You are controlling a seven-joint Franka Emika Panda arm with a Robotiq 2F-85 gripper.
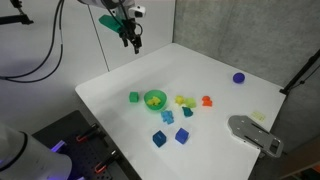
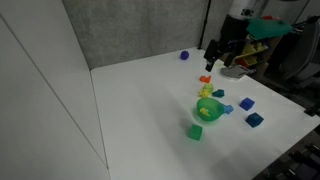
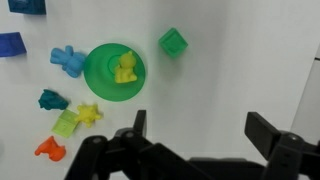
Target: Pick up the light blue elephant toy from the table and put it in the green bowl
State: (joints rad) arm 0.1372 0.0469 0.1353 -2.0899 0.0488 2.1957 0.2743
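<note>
The light blue elephant toy (image 3: pixel 68 59) lies on the white table just beside the green bowl (image 3: pixel 97 75), between the bowl and two darker blue cubes. It also shows in both exterior views (image 1: pixel 168 117) (image 2: pixel 225 109). The bowl (image 1: pixel 148 102) (image 2: pixel 204 116) holds a yellow-green toy (image 3: pixel 125 68). My gripper (image 3: pixel 200 128) is open and empty. It hangs high above the table (image 1: pixel 131 38) (image 2: pixel 222 58), well away from the toys.
A green cube (image 3: pixel 173 42) sits by the bowl. Two blue cubes (image 3: pixel 10 43) (image 3: pixel 27 5), a dark teal piece (image 3: pixel 52 100), yellow-green pieces (image 3: pixel 88 113) and an orange piece (image 3: pixel 47 149) lie around it. A purple ball (image 1: pixel 239 77) and a grey object (image 1: pixel 255 133) are near the table's edges.
</note>
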